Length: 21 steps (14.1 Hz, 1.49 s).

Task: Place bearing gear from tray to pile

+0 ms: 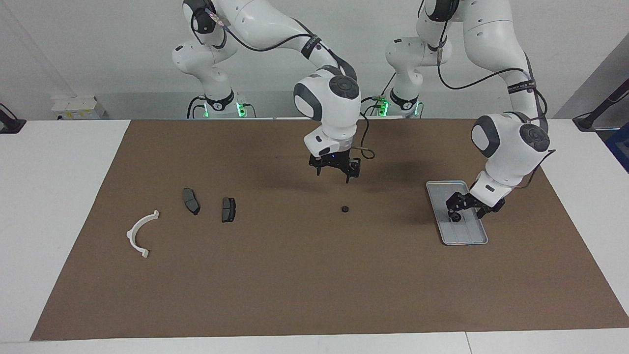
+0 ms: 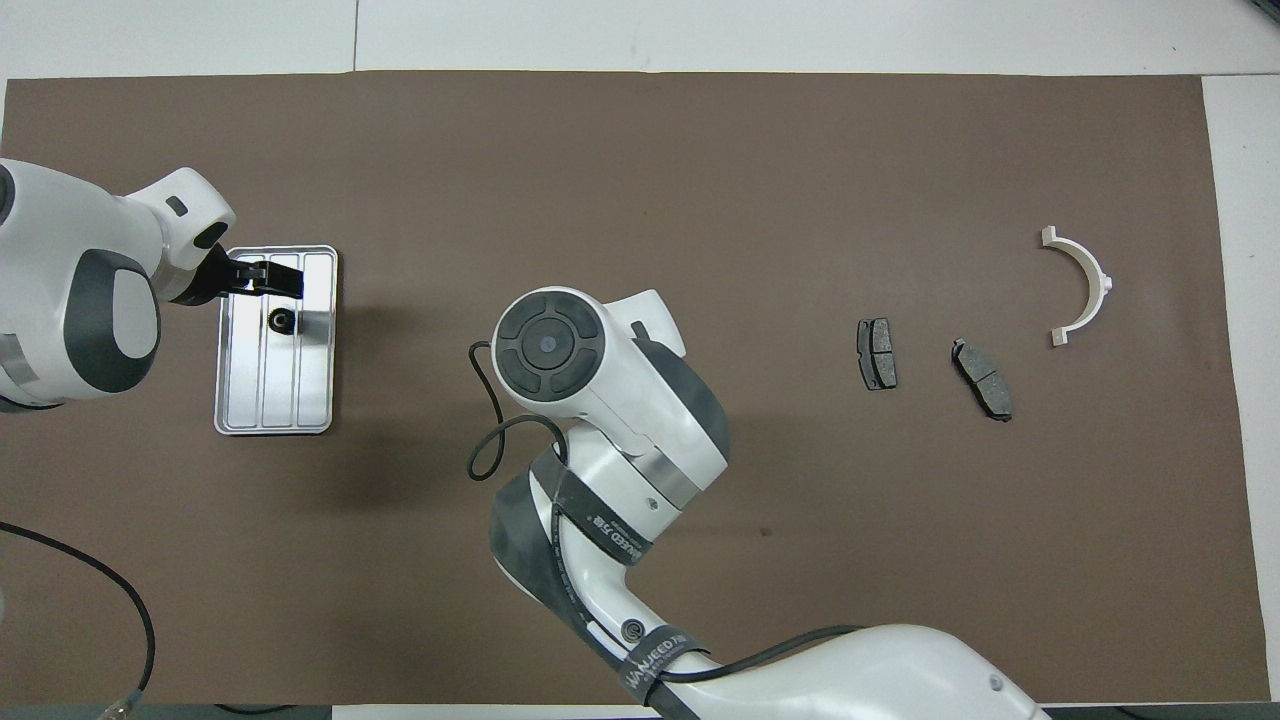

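Left gripper (image 1: 464,210) jaws apart, low over tray (image 1: 442,189), bearing gear (image 1: 456,217) at 6 o'clock; right gripper (image 1: 334,170) jaws apart over table (image 1: 295,275).

Wide open mat, with obstacles only at its two ends and one at mid-counter.

The mat (image 1: 295,275) on the counter lies bare along the whole edge farthest from the robots. At the left arm's end, the tray (image 1: 467,237) is half covered by the left gripper (image 1: 467,207), open and low over the gear (image 2: 281,320) in it. A second gear (image 1: 345,209) sits alone at mid-mat, with the right gripper (image 1: 335,172) open in the air just robot-side of it. At the right arm's end, two pads (image 1: 228,209) and the bracket (image 1: 140,233) lie well apart, with clear gaps between them.
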Tool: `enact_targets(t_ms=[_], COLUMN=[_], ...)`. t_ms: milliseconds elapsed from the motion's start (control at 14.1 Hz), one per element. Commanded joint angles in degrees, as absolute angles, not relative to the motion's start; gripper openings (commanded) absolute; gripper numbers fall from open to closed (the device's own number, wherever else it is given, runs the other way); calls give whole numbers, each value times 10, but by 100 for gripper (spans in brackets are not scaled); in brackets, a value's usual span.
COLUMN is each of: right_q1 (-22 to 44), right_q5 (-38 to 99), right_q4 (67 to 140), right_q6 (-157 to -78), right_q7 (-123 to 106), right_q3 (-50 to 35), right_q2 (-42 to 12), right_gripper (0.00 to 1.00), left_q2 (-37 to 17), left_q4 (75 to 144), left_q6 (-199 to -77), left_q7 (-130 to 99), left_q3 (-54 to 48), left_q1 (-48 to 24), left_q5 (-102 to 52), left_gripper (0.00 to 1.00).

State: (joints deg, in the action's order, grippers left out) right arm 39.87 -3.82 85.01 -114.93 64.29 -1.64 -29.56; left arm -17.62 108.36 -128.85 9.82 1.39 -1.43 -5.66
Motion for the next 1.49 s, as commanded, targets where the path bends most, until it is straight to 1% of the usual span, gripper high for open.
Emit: enact_targets(t_ms=[0,71,213,425,708,992,1275,1417], right_q1=[401,402,396,400,397,393,394,392], right_q5=[-51,-51,-50,-51,-47,-41,-38,-29], right_q4=[758,742,733,734,734,738,739,738], right_q6=[-1132,-1133,-1138,-1157,-1188,-1196,-1195,-1195], right_q7=[669,677,679,681,684,717,732,734], right_q3=[-13,-13,-13,-12,-12,-13,-14,-14], right_q2=[-378,-391,-402,-421,-435,-444,-447,-448], right_gripper=[100,100,100,100,99,98,95,87], left_q2=[-168,-165,-161,-158,-158,-160,-163,-163], left_q4=[1105,1108,1125,1128,1124,1122,1124,1129], left_q6=[-1303,-1298,-1296,-1288,-1293,-1305,-1324,-1331], left_q7=[91,91,83,82,48,45,38,38], left_q3=[23,23,24,25,25,24,21,21], left_q1=[-25,-25,-24,-24,-25,-24,-25,-25], left_q5=[-49,-49,-49,-47,-4,-4,-4,-4], left_gripper=[100,100,100,100,100,100,100,100])
